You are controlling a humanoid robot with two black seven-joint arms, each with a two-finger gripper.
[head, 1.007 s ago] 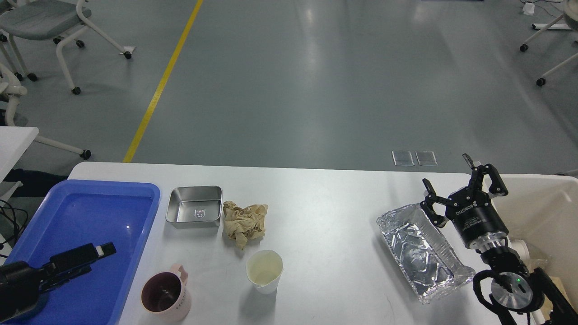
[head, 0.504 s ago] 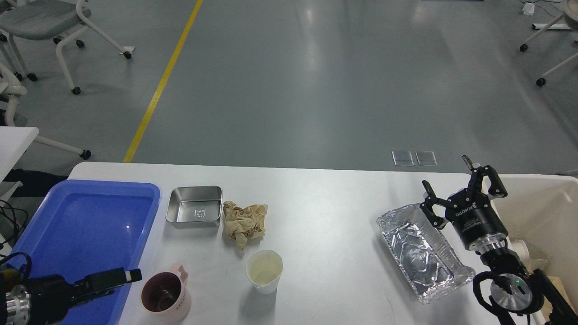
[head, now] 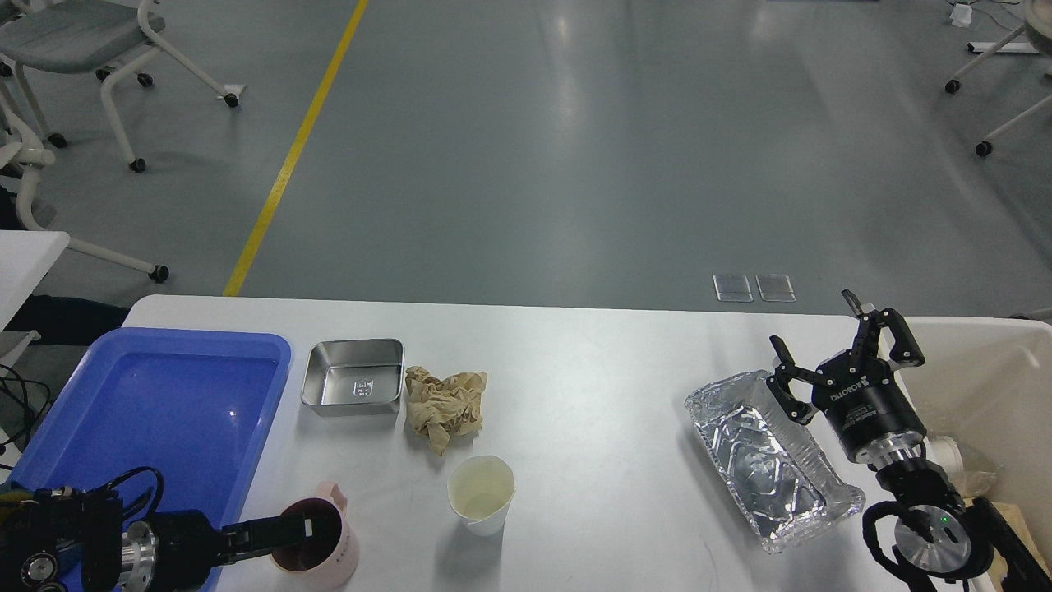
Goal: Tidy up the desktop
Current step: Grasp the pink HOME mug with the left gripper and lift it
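Tidying barely started, judging by the layout. White worktop (head: 575, 386) fills the lower half of the head view, wide and smooth, most clutter sitting loose on it.

Blue tray (head: 49, 427) at left edge: nothing in it. Cream bin (head: 978, 362) at right edge: something pale and clear visible inside near its front, too hidden to name.

Left on the worktop:
- steel box (head: 353, 376) just beside the tray's right rim
- crumpled brown paper (head: 444, 404) just right of the steel box, near touching
- paper cup (head: 481, 493) upright, in front of the paper
- pink mug (head: 316, 538) upright, near front edge, by the tray's corner
- foil tray (head: 768, 456) lying at an angle, right side, close to the bin

Left gripper (head: 306, 530) reaching in low from the left, tip at the mug's rim, one finger looks to be over or inside the mouth. Fingers seen end-on and dark against the mug interior, so cannot tell whether apart or pinched on the rim. Probable step: grasping the mug for the blue tray.

Right gripper (head: 822, 345) raised just behind the foil tray's far end, fingers spread wide, holding nothing, not clearly touching the foil.

Remaining: all five items to be sorted, likely dishes to tray, rubbish to bin. Nothing confirmed as done beyond whatever sits in the bin.
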